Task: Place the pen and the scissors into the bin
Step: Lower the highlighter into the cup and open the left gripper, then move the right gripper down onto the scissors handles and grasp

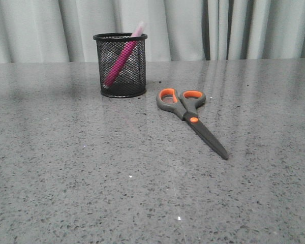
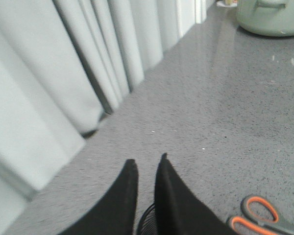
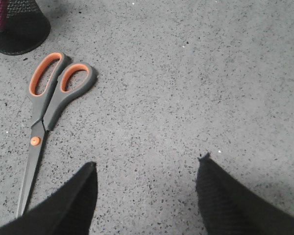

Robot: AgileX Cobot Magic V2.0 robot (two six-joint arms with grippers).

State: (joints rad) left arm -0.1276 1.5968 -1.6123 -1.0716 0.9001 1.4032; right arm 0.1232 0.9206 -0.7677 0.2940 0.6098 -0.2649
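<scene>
Right wrist view: scissors [image 3: 49, 110] lie at ten o'clock of the part-open right gripper [image 3: 147, 181], blades toward it.

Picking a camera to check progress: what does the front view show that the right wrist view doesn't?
Only the front view shows the whole bin with the pen leaning inside, and the curtain. Only the right wrist view shows the right gripper, open over bare table. Both show the scissors lying closed beside the bin.

grey speckled table [image 1: 66, 178]: bin [image 1: 121, 76] upright, scissors [image 1: 190, 118] flat just beside it.
</scene>
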